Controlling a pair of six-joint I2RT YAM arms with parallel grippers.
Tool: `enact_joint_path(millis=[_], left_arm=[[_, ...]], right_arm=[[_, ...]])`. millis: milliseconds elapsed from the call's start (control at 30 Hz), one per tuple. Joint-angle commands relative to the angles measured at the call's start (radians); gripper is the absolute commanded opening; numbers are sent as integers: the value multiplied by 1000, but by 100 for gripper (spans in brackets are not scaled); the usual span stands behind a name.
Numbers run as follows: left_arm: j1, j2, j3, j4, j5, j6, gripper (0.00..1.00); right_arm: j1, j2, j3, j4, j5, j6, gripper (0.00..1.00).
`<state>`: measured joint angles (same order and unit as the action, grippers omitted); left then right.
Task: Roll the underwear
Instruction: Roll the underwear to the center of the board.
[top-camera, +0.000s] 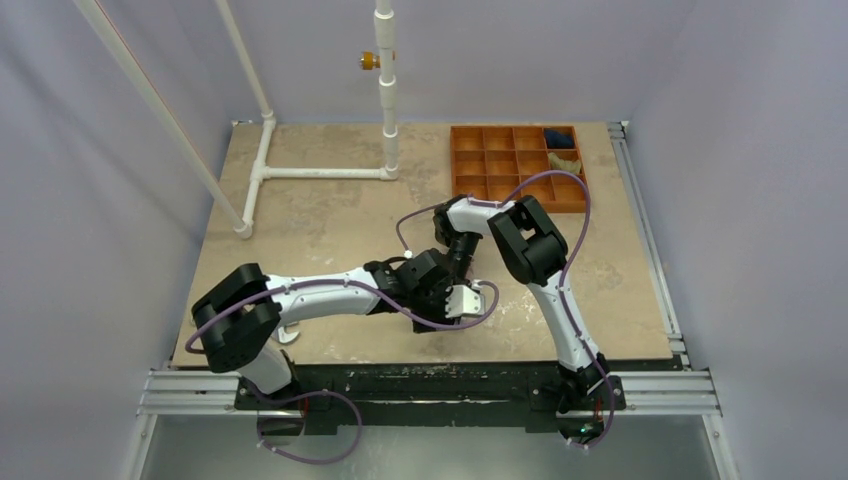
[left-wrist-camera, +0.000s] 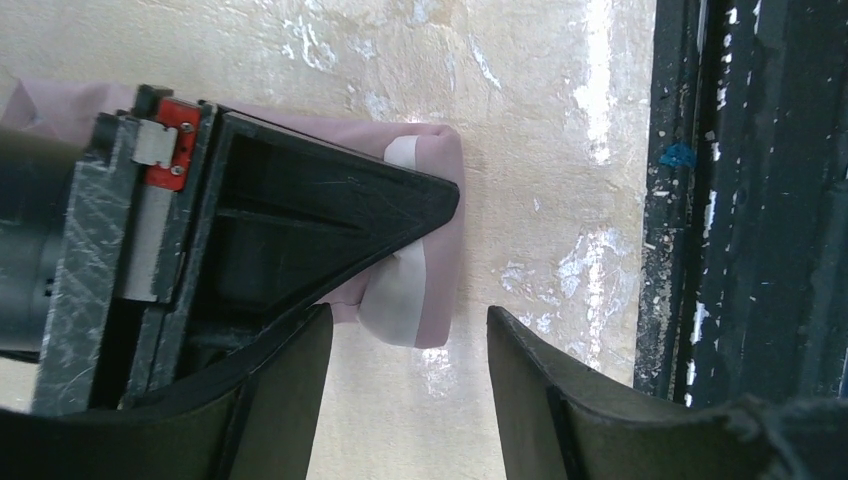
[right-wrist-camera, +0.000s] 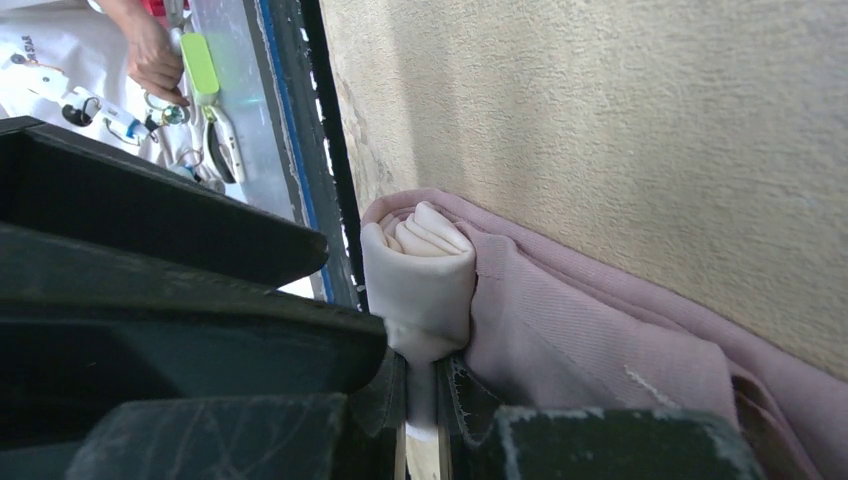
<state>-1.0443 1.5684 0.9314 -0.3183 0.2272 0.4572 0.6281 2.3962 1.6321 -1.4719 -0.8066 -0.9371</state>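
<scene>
The underwear (left-wrist-camera: 440, 240) is pale pink cloth with a cream-white band, lying on the tan table near its front edge. In the right wrist view its cream part is wound into a tight roll (right-wrist-camera: 420, 270), with pink cloth (right-wrist-camera: 600, 340) spread to the right. My right gripper (right-wrist-camera: 425, 380) is shut on the lower end of that cream roll. It also shows in the left wrist view (left-wrist-camera: 300, 220) as a black wedge on top of the cloth. My left gripper (left-wrist-camera: 408, 318) is open, its jaws wide apart just short of the cloth's edge and holding nothing. In the top view both grippers (top-camera: 455, 290) meet at the table's middle front and hide the cloth.
An orange compartment tray (top-camera: 500, 165) stands at the back right and holds a dark blue bundle (top-camera: 560, 138) and an olive-tan bundle (top-camera: 564, 160). A white pipe frame (top-camera: 320, 172) stands at the back left. The black front rail (left-wrist-camera: 740, 200) runs close to the cloth.
</scene>
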Motion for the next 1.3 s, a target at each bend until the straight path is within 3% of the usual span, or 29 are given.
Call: enact_joint_path(millis=[0,400,567,833,1267], left_arm=[[-10,31,14,85,-5,28,58],[-29,138,20,149,-25,7,53],[-29,166,15,160,-29,-3,39],[-29,200,21,108,-1,9,1],[-28,219,14,30,33,45,0]], right_arm=[[12,55,-10,211,106,-64,0],[11,56,-13,217,110,-56,0],[11,59,-17,225,116,-48,0],[8,46,-20,233,110,-39,4],[-85,-58,-20,210,91,-48,30]])
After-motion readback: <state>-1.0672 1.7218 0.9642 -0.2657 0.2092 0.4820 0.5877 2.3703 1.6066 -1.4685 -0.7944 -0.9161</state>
